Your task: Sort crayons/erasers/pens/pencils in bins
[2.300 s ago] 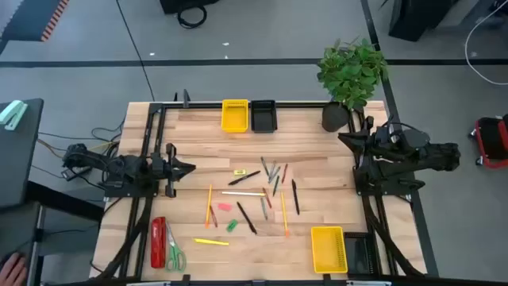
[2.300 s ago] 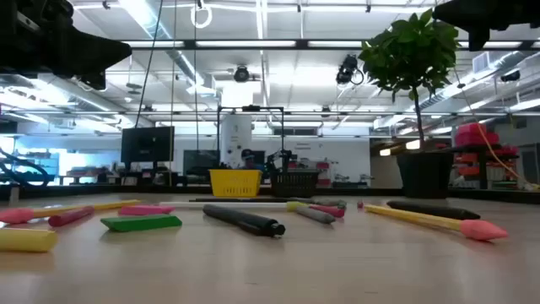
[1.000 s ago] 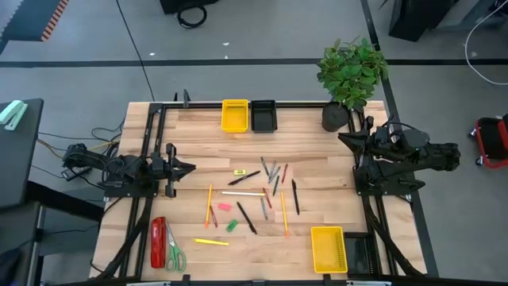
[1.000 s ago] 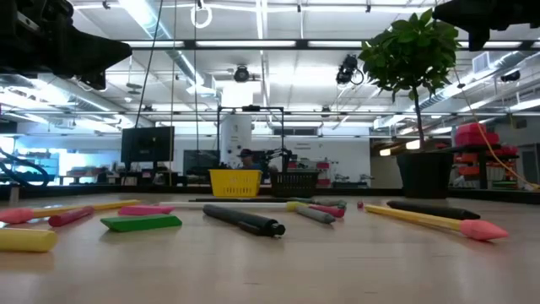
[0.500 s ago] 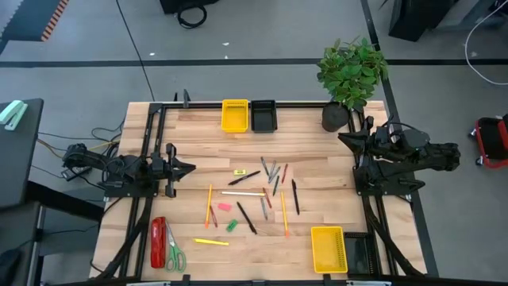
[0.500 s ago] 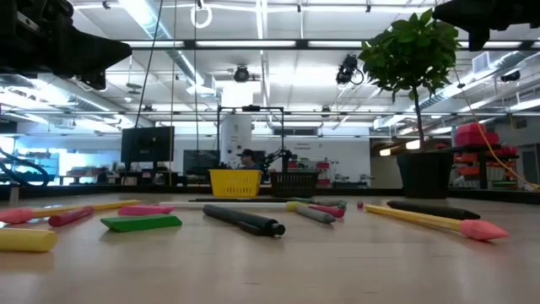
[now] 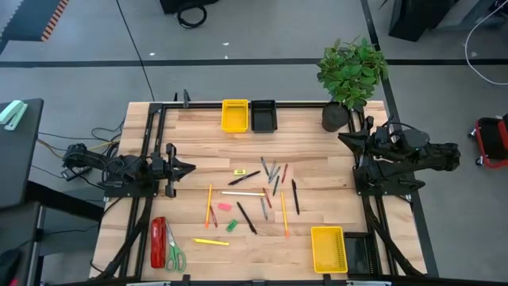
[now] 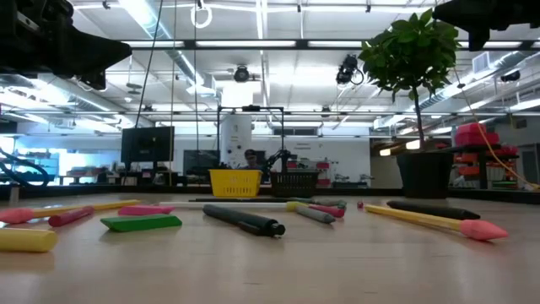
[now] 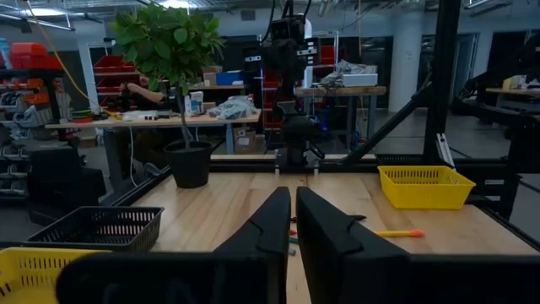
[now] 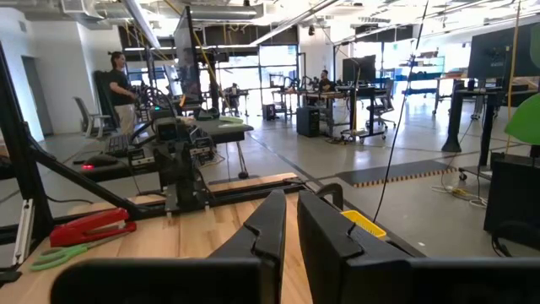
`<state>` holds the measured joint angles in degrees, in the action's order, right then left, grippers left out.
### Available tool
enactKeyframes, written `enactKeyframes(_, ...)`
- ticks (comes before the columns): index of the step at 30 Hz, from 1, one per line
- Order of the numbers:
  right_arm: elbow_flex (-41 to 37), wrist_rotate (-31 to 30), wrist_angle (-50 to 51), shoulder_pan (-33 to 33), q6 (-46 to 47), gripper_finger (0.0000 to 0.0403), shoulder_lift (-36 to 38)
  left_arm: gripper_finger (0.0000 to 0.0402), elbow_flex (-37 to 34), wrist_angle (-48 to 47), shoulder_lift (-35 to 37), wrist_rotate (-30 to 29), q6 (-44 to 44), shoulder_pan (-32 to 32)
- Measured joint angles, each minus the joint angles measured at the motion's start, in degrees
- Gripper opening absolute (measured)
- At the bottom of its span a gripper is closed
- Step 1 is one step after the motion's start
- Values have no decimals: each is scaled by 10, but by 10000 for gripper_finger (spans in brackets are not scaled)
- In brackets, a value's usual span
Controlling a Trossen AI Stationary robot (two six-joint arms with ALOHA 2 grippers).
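Observation:
Pens (image 7: 246, 217), pencils (image 7: 283, 213), crayons (image 7: 270, 171) and erasers (image 7: 224, 206) lie loose on the wooden table's middle. One yellow bin (image 7: 234, 115) and one black bin (image 7: 263, 116) stand at the far edge. Another yellow bin (image 7: 328, 249) and a black one (image 7: 359, 254) stand at the near right. My left gripper (image 7: 190, 168) (image 9: 293, 198) hovers shut at the table's left side, pointing level toward the items. My right gripper (image 7: 343, 137) (image 10: 291, 203) hovers shut at the right side. Neither holds anything.
A red stapler (image 7: 158, 241) and green-handled scissors (image 7: 175, 253) lie at the near left. A potted plant (image 7: 349, 75) stands at the far right corner. Black frame rails (image 7: 151, 143) run along both sides of the table.

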<state>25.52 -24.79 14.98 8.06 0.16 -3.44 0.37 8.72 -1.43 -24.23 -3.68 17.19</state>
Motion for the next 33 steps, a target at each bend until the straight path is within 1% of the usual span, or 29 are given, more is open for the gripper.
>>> enactKeyframes(6,0,0,0,0,0,40,0,37,0,1,0,0,-1,0)
enactKeyframes(10,0,0,0,0,0,40,0,40,0,12,0,0,-23,-2)
enactKeyframes(14,0,0,0,0,0,40,0,39,7,17,-1,-6,49,-2)
enactKeyframes(17,0,0,0,0,0,40,0,35,8,49,-1,-49,94,-12)
enactKeyframes(19,0,0,0,0,0,40,0,32,8,87,-1,-72,109,-20)
enactKeyframes(21,0,0,0,0,0,40,0,30,9,141,0,-81,134,-27)
enactKeyframes(24,0,0,0,0,0,40,0,30,9,227,0,-100,201,-36)
enactKeyframes(29,0,0,0,0,0,40,0,34,10,330,0,-144,385,-47)
enactKeyframes(31,0,0,-1,0,-3,40,0,36,10,365,0,-144,462,-48)
enactKeyframes(33,0,0,-6,0,-32,40,0,35,20,366,-1,-134,503,-47)
